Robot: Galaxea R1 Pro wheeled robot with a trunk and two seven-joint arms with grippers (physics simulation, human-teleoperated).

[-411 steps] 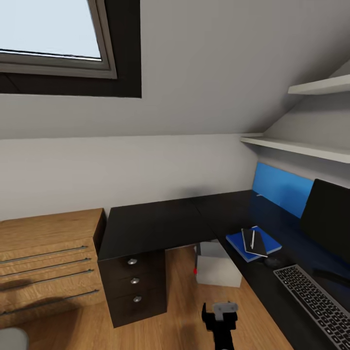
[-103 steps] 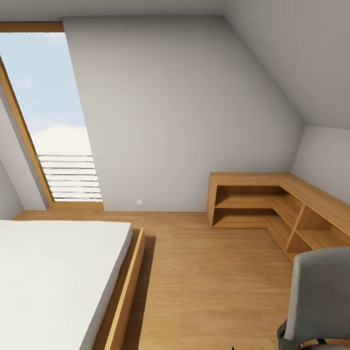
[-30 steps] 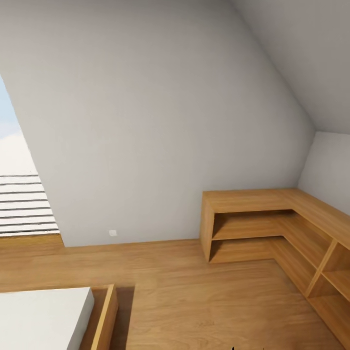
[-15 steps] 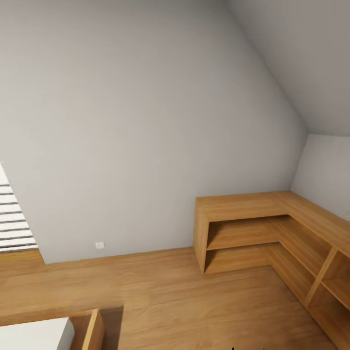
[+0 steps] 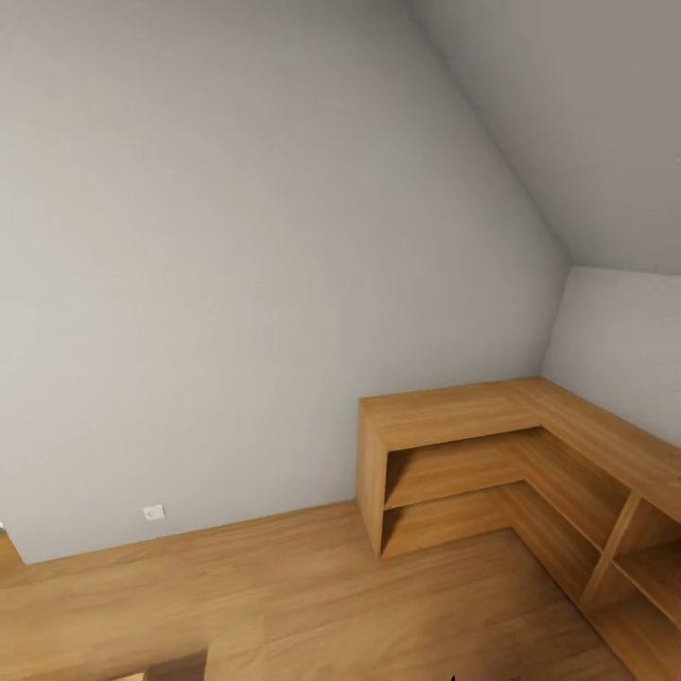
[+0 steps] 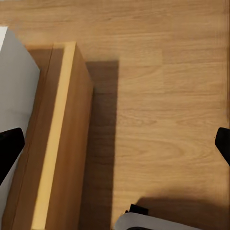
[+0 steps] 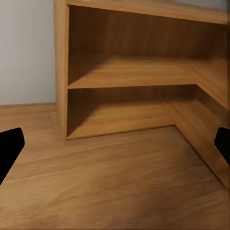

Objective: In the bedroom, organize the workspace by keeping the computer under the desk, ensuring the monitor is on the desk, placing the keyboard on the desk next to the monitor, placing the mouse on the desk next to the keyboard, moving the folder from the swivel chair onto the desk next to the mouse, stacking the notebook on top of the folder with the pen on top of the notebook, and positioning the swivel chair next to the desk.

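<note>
While spread wide, left claw [image 6: 115,143] above bed frame [image 6: 57,143].

Wood bed frame [image 6: 57,143] beside white mattress [image 6: 14,91] on plank floor [image 6: 167,110]

A light wood plank floor [image 5: 284,586] runs from the pale grey wall to the near edge of the head view. Standing directly on it is a low L-shaped wooden shelf unit [image 5: 445,416], set into the corner where the wall meets the sloped side. Its flat top and its 2 open tiers carry nothing.

In the right wrist view the same shelf unit [image 7: 134,72] stands on the planks [image 7: 110,187]. In the left wrist view a wood bed frame [image 6: 60,143] rests on the floor [image 6: 167,105], casting a dark shadow just beside it, with a white mattress [image 6: 14,91] lying inside the frame.
</note>
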